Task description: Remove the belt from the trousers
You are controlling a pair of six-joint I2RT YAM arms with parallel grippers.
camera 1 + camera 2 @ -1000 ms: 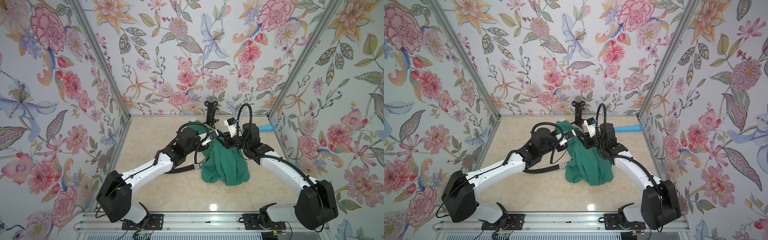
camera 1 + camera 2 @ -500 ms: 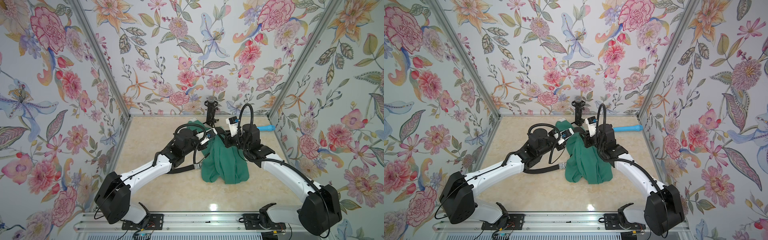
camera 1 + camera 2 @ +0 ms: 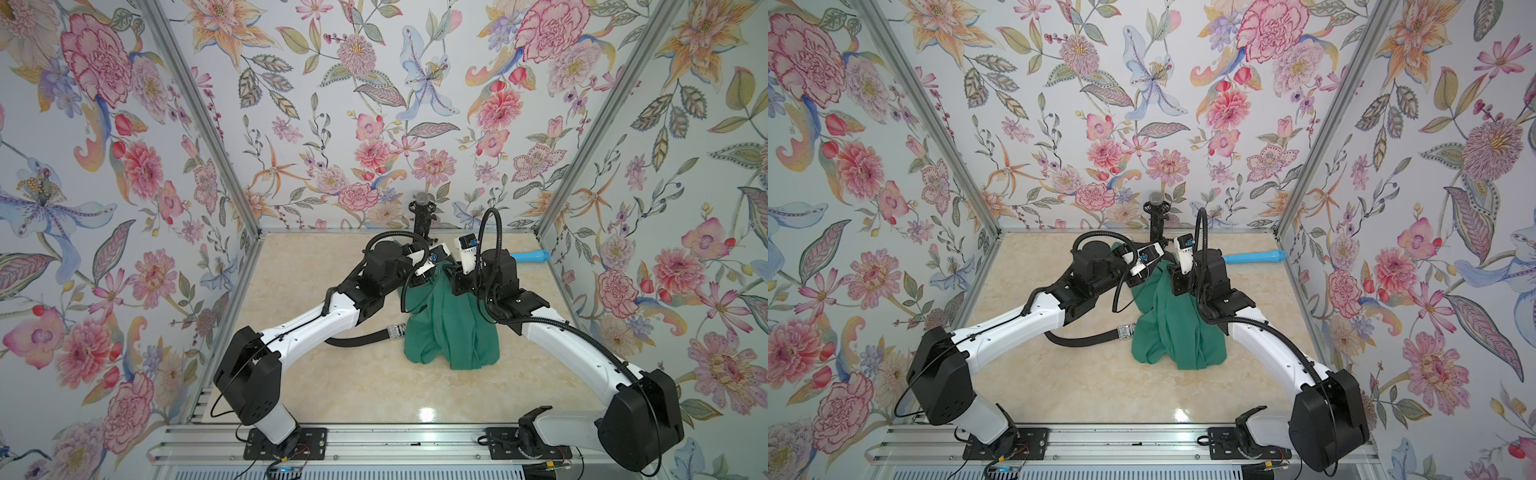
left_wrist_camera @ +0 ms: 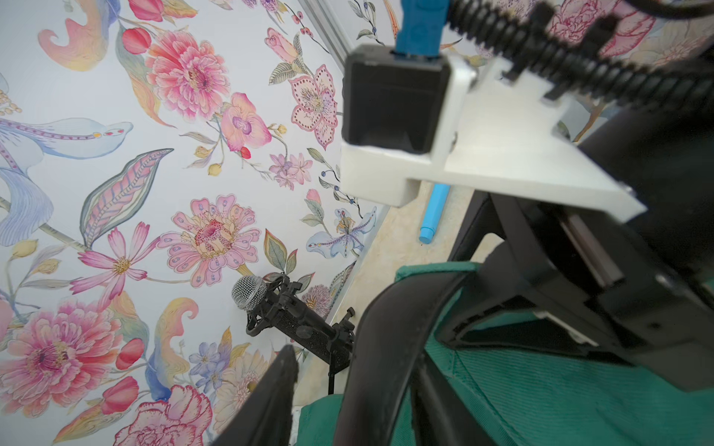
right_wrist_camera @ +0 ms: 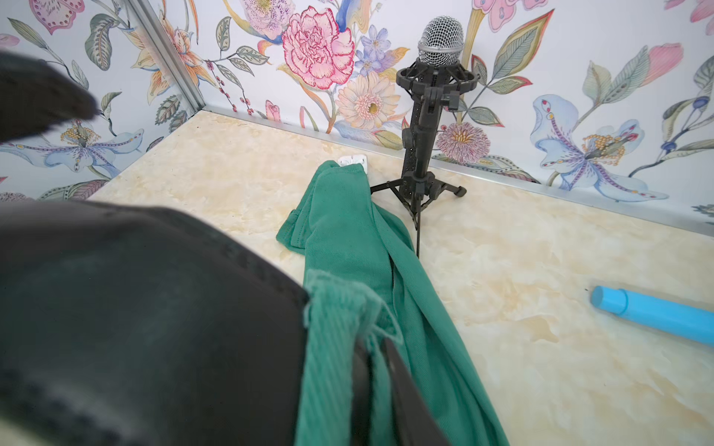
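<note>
Left wrist: left gripper (image 4: pixel 353 367) parted, belt (image 4: pixel 386 328) between jaws; right wrist: right gripper (image 5: pixel 376 359) pinches trousers (image 5: pixel 347 231).

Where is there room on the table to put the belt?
Front strip between trousers and rail; back left corner behind the left arm. Crowded at the back middle: mic, trousers, right arm. A blue tube lies back right.

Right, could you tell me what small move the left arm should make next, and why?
Probably close the left tool on the belt and draw it away from the trousers. Its jaws stand open around the belt, the right tool holds the trousers up, and the buckle already lies on the table.
</note>
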